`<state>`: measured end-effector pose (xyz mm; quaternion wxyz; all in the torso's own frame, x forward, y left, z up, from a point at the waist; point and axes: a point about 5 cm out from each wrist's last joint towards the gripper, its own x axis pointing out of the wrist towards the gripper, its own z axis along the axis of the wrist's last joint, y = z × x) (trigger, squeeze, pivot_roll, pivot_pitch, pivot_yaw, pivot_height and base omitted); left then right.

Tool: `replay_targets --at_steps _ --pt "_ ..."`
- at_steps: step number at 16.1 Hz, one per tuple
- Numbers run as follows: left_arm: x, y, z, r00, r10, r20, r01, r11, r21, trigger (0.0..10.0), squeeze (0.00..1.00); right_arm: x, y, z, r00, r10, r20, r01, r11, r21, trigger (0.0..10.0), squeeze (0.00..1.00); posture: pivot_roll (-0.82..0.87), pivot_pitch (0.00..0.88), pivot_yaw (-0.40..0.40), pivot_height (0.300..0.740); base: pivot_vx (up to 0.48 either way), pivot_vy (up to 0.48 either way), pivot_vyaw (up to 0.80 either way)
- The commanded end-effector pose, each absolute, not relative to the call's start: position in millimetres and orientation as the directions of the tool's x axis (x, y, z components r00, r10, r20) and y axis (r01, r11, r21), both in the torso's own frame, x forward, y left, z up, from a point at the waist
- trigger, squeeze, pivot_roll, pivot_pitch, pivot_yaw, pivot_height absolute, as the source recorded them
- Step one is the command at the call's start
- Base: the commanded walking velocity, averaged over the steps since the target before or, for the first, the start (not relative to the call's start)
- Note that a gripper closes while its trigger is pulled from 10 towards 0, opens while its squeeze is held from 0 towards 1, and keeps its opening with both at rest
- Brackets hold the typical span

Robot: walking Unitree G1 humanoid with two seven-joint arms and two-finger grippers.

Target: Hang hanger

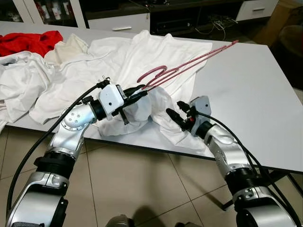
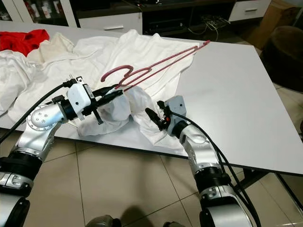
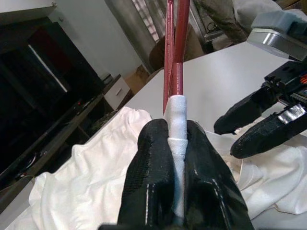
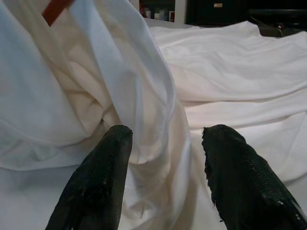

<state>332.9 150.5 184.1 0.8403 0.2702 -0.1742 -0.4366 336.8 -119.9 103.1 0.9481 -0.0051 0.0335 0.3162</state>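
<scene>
A: Snagging is the risk: the white cotton shirt [image 1: 142, 61] crumpled on the white desk [image 1: 246, 94] could catch the thin pink wire hanger [image 1: 189, 66].

B: The left end effector [image 1: 137, 93] is clenched on its taped end; the hanger juts away, above the shirt. The right end effector [image 1: 174, 117] is spread, empty, over a fold.

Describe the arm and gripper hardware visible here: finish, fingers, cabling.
Both arms are silver metal with black joint bands. The left gripper has a white boxy wrist housing and long black textured fingers; the right gripper has a grey housing, a small red spot near the finger base, and matching black fingers. Black cables loop outside along each forearm.
</scene>
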Motion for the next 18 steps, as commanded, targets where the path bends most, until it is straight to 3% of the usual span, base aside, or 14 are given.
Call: replay_targets --at_steps 1,5,6,8,12,18 --pt "331.0 149.8 188.8 0.547 -0.834 0.071 0.627 0.465 0.625 0.0 0.00 340.0 -116.1 105.3 0.792 0.607 -0.070 -0.609 0.793 -0.008 10.0 0.00 0.16 0.023 -0.006 0.740 0.000 0.000 0.00" --pt "331.6 148.7 189.7 0.543 -0.836 0.071 0.628 0.461 0.627 0.0 0.00 340.2 -110.8 89.3 0.784 0.602 -0.151 -0.611 0.792 -0.015 10.0 0.00 0.16 0.021 -0.004 0.740 0.000 0.000 0.00" --pt "331.6 148.5 189.7 0.543 -0.837 0.071 0.628 0.460 0.627 0.0 0.00 339.8 -110.0 87.9 0.782 0.603 -0.158 -0.612 0.791 -0.012 9.5 0.00 0.16 0.021 -0.004 0.740 0.000 0.000 0.00" --pt "331.2 147.6 189.3 0.540 -0.839 0.070 0.630 0.458 0.627 0.0 0.00 338.3 -107.3 83.1 0.777 0.605 -0.177 -0.614 0.789 0.003 0.0 0.00 0.16 0.023 -0.003 0.740 0.000 0.000 0.00" --pt "330.9 147.8 188.7 0.540 -0.839 0.069 0.631 0.458 0.626 0.0 0.00 337.5 -106.1 81.1 0.779 0.604 -0.172 -0.611 0.792 0.014 0.0 0.00 0.16 0.025 -0.003 0.740 0.000 0.000 0.00" --pt "331.5 147.8 189.5 0.539 -0.839 0.071 0.629 0.457 0.629 0.0 0.00 350.5 -127.6 94.2 0.888 0.442 -0.128 -0.453 0.889 -0.070 0.0 0.00 0.15 0.019 0.000 0.740 0.000 0.000 0.00"
